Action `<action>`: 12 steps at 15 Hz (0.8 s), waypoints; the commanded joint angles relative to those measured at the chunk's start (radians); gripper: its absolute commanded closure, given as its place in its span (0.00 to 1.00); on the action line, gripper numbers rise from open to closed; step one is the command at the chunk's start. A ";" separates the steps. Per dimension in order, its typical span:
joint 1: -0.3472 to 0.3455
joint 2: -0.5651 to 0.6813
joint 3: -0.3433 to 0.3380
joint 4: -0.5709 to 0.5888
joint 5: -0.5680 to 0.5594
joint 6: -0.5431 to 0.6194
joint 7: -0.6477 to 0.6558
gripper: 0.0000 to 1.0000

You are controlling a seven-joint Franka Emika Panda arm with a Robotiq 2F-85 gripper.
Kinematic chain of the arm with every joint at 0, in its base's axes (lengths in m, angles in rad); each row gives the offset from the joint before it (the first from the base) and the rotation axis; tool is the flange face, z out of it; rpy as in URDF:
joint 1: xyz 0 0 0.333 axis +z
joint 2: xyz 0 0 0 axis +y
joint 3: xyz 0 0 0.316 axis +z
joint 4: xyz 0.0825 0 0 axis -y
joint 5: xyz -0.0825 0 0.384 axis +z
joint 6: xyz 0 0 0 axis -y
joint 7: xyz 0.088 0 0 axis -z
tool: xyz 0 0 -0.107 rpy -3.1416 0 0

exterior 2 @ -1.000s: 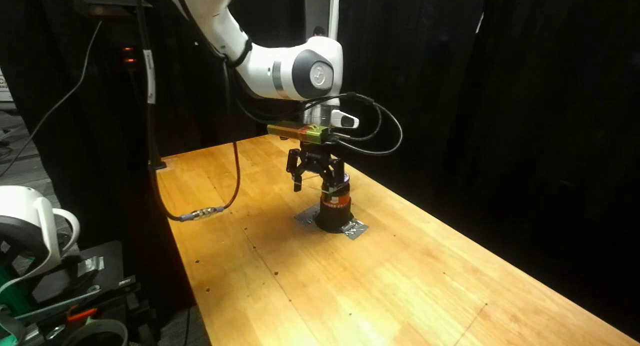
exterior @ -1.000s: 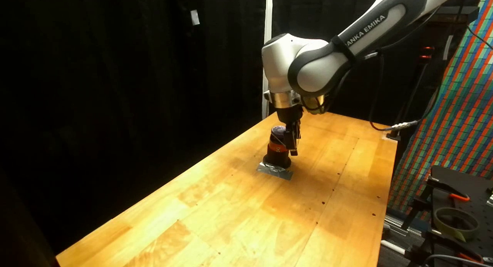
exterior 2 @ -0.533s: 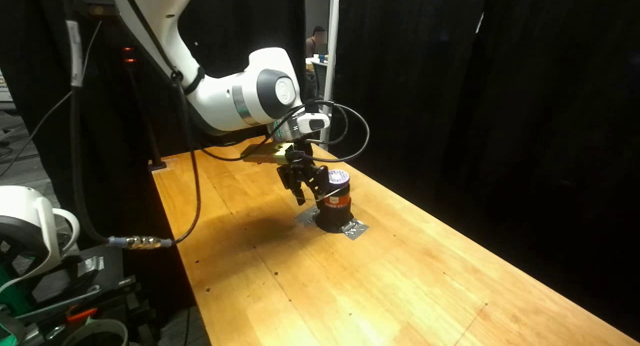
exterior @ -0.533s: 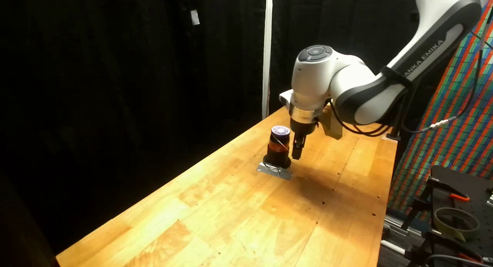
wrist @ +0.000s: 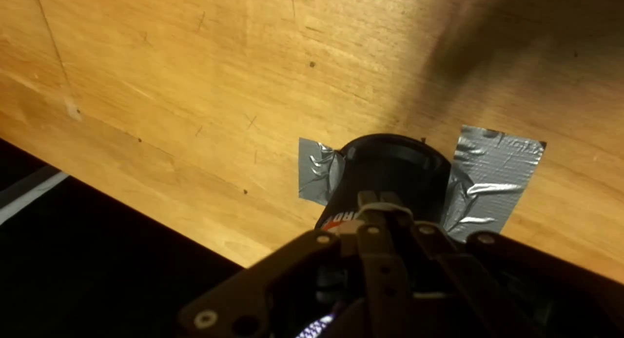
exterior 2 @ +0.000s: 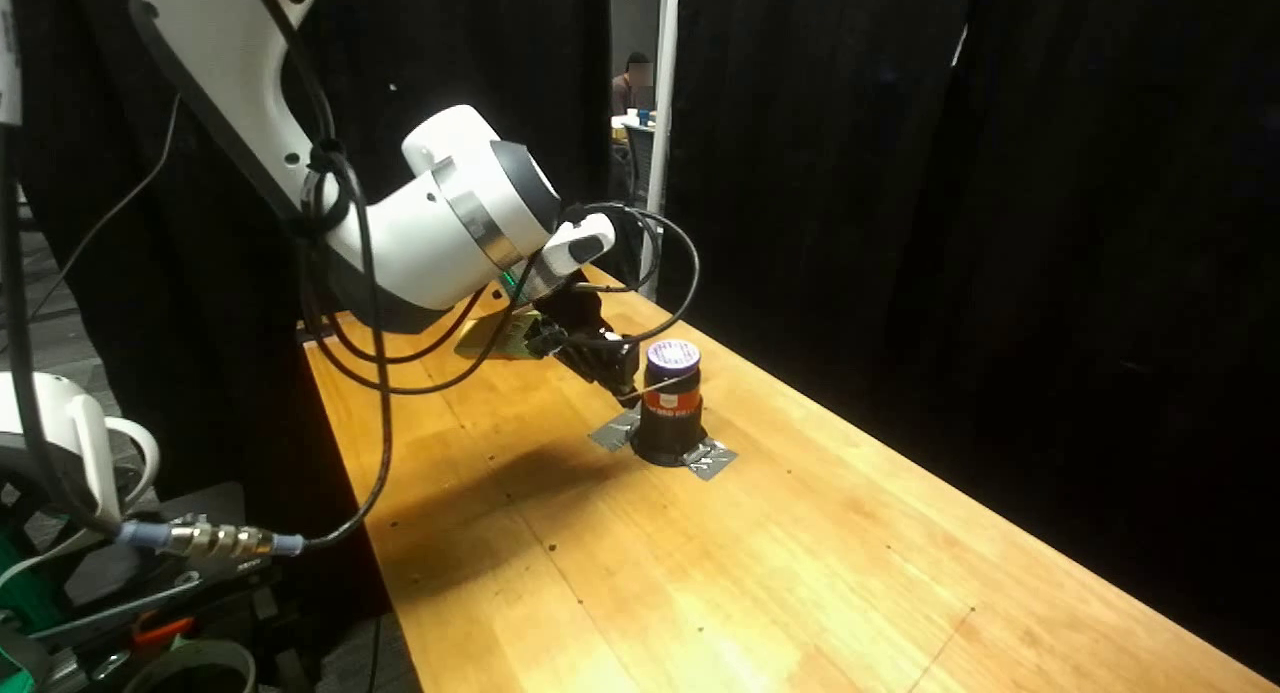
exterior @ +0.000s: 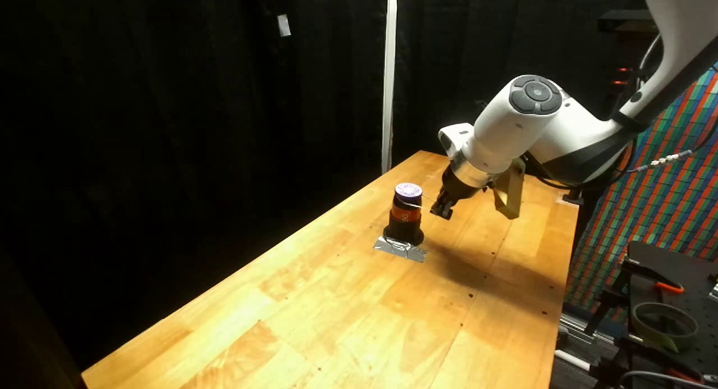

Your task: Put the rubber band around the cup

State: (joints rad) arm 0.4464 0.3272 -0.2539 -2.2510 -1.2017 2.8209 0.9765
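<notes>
The cup [exterior: 406,214] stands upright on the wooden table, dark with an orange-red band of label and a purple-white top; both exterior views show it. A thin pale rubber band [exterior 2: 660,385] runs across its upper side and stretches over to my gripper [exterior 2: 628,401]. In the wrist view the rubber band [wrist: 385,207] loops round the outside of both fingertips [wrist: 366,198]. My gripper [wrist: 379,197] is shut, its fingers side by side with a narrow gap, tilted and beside the cup. The far side of the band is hidden.
Silver tape [wrist: 507,167] fixes the dark base to the table [exterior: 359,310] on two sides. A black side stand with a tape roll [exterior: 664,326] lies beyond the table edge. A cable [exterior 2: 385,453] hangs from the arm. Dark curtains close off the background.
My gripper has stayed beside the cup and tilted. Its spread fingers have come together. The cup has stayed in place, the band still linking it to the fingers.
</notes>
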 commanded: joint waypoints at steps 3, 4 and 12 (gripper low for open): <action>0.127 -0.030 -0.120 0.024 -0.388 0.043 0.434 0.87; 0.136 -0.034 -0.115 0.031 -0.456 0.027 0.513 0.87; 0.163 -0.030 -0.006 -0.038 -0.952 -0.234 1.119 0.87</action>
State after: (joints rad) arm 0.5866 0.3100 -0.2835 -2.2343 -2.0272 2.6932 1.9106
